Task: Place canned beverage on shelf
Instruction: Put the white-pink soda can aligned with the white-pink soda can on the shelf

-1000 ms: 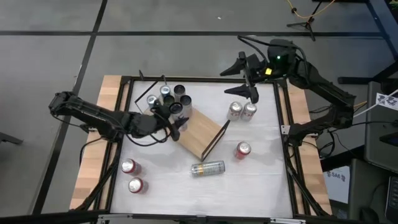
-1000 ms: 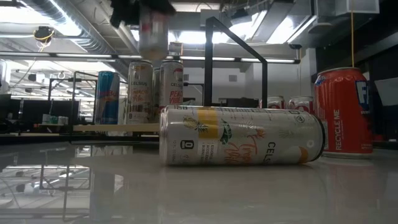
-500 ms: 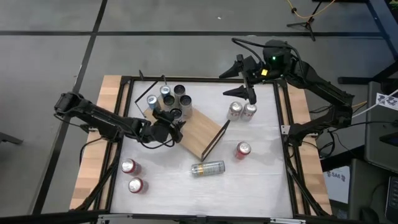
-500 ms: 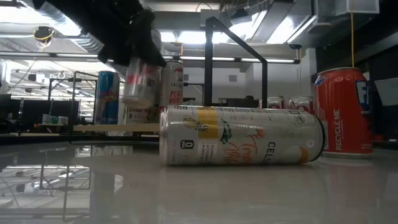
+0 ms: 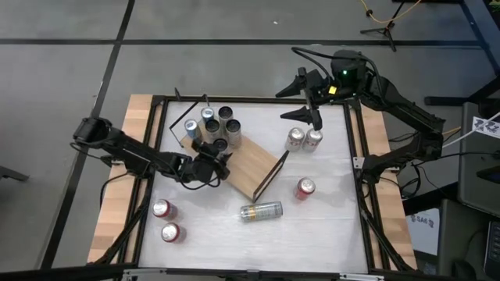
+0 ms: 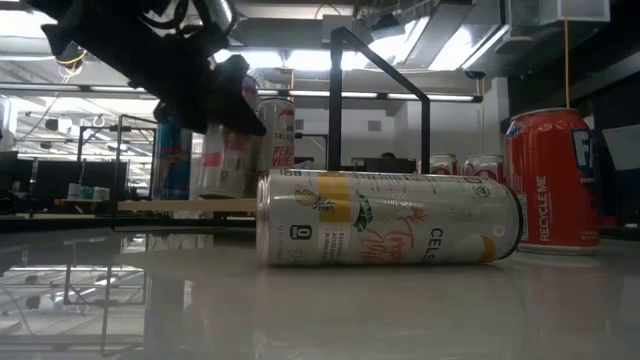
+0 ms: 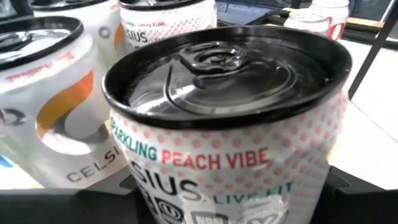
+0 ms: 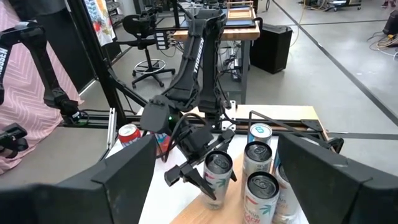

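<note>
- Cans, two red ones (image 5: 166,220), stand at the counter's (image 5: 336,226) near-left corner.
- Left gripper (image 5: 212,158) holds a peach-vibe can (image 7: 230,124) upright at the shelf's (image 5: 250,168) edge, beside the cans (image 5: 215,123) standing there.
- White can (image 5: 261,211) lies sideways on the counter.
- Right gripper (image 5: 311,105) hangs wide open, far right.

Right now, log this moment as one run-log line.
left gripper: shut on Peach Vibe can, lowering it onto shelf | right gripper: open, waiting at far edge | fallen can: on table
</note>
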